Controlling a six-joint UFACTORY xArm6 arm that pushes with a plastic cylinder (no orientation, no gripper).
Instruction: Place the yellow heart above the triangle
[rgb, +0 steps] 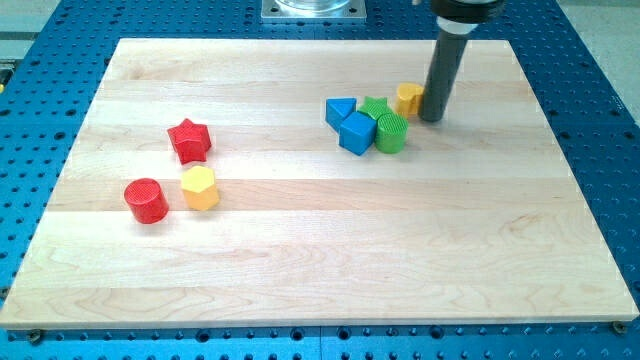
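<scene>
The yellow heart (408, 98) lies near the view's top, right of centre, at the right end of a cluster. The blue triangle (340, 110) is at the cluster's left end. Between them sit a green star (375, 107), a blue cube (356, 132) and a green cylinder (392, 132). My rod comes down from the top and my tip (431, 117) rests on the board just right of the yellow heart, touching or nearly touching it.
A red star (188, 140), a red cylinder (146, 200) and a yellow hexagon (200, 187) lie at the view's left. The wooden board (320, 260) is ringed by a blue perforated table.
</scene>
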